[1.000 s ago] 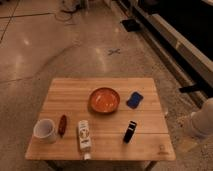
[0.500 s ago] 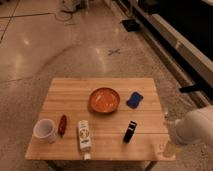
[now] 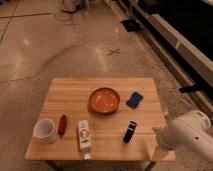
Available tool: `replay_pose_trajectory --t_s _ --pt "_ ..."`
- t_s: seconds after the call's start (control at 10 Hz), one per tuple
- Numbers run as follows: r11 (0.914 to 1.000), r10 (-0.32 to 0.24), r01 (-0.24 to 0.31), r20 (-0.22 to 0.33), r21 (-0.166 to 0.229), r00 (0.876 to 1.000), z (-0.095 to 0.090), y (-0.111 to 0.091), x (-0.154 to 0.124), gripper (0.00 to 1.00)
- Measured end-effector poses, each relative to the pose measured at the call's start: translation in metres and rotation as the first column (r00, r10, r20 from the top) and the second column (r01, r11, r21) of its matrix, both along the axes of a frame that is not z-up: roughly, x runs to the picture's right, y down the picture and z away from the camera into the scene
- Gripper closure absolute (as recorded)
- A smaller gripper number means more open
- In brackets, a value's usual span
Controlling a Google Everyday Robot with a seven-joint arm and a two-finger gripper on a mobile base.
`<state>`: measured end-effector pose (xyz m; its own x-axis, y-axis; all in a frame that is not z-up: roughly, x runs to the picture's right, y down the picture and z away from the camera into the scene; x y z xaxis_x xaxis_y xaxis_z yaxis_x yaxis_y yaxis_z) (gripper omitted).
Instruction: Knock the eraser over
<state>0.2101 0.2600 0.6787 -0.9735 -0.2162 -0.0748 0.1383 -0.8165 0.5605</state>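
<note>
The eraser (image 3: 130, 131) is a small narrow black block on the front right part of the wooden table (image 3: 100, 85). My gripper (image 3: 159, 136) is at the end of the white arm (image 3: 187, 135), which comes in from the lower right. It hangs over the table's front right corner, a short way to the right of the eraser and apart from it.
An orange bowl (image 3: 104, 99) sits mid-table, with a flat blue pad (image 3: 134, 99) to its right. A white bottle (image 3: 84, 135) lies at the front. A reddish-brown oblong thing (image 3: 62, 125) and a white cup (image 3: 45, 131) are at the front left. Dark equipment lines the right side of the floor.
The white arm has moved left from the right edge of the view to the table's front right corner, closer to the eraser. The things on the table have not moved.
</note>
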Motion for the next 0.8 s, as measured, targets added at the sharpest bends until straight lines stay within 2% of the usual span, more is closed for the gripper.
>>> replay_pose_trajectory --t_s 0.4,0.6,0.8 --pt "0.9988 -0.031 0.034 0.074 -0.034 0.997 -0.003 0.011 -0.037 0.20" --pt "0.9991 -0.035 0.037 0.100 -0.022 0.994 0.006 0.007 -0.053 0.20" --pt "0.9997 -0.022 0.023 0.125 -0.005 0.992 0.016 -0.005 -0.070 0.20"
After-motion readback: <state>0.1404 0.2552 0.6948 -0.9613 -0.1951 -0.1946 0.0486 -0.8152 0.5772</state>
